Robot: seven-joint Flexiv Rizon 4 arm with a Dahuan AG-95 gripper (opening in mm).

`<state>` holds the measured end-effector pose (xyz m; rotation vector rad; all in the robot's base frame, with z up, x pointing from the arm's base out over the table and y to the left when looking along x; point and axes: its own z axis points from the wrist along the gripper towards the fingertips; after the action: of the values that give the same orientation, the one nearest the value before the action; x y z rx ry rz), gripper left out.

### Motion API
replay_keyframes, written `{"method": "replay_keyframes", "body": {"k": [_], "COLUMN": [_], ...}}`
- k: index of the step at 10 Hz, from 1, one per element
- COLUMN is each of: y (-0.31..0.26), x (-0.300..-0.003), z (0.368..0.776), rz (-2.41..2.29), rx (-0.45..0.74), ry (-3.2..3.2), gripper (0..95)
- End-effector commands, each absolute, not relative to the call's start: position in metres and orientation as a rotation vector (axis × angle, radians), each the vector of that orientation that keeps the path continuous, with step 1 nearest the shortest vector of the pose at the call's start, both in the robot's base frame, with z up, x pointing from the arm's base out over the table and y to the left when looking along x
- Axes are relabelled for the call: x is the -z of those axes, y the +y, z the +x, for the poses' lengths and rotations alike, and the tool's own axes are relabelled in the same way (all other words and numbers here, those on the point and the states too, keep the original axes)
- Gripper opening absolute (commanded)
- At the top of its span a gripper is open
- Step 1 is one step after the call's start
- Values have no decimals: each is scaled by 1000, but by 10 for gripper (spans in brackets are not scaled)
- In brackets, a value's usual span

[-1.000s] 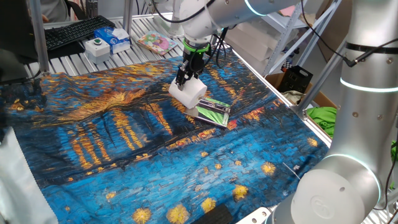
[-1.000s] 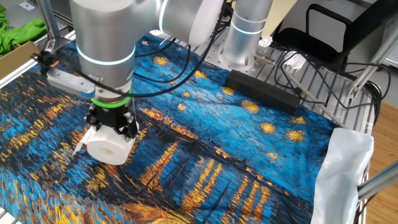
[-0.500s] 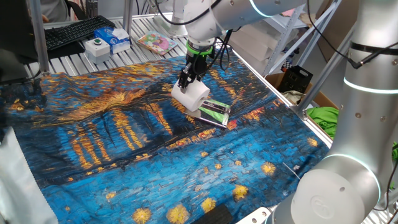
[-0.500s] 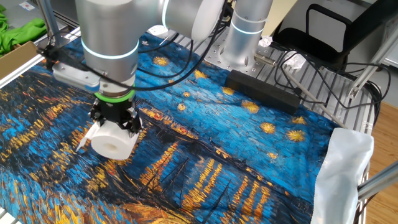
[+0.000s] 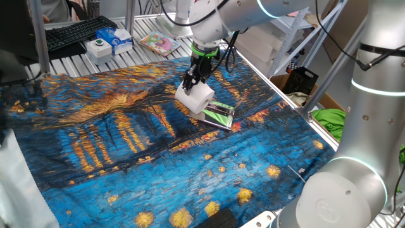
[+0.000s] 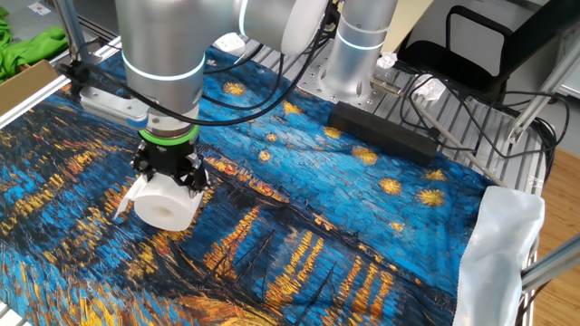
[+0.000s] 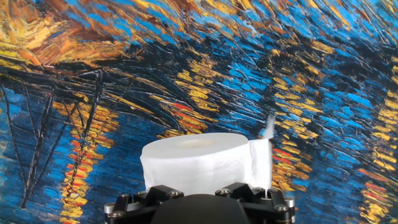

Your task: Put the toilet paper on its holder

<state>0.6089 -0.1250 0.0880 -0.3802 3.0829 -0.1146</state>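
The toilet paper (image 5: 195, 96) is soft, matt white paper with a loose torn flap. The holder (image 5: 217, 114) is glossy, its edges shiny metal. The tablecloth (image 5: 126, 133) is printed cloth, faintly creased. The arm (image 6: 163, 54) is smooth satin grey metal, and its gripper (image 6: 169, 167) is black and matt.

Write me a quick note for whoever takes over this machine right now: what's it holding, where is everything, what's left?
Tool: shut on the roll, held above the painted cloth.
Holder: lying flat on the cloth, right beside the roll; the other fixed view and the hand view do not show it.
Done: roll picked up and brought to the holder.
Left: put the roll on the holder, then let go.
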Motion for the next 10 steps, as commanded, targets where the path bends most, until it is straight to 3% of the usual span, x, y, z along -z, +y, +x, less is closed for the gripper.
{"method": "replay_keyframes", "body": {"k": [1, 10], "y": [-125, -127], "x": [-87, -85], "z": [609, 610], "rz": [-378, -379], "rx": [102, 109], "ry": [3079, 3085], "gripper": [0, 0]}}
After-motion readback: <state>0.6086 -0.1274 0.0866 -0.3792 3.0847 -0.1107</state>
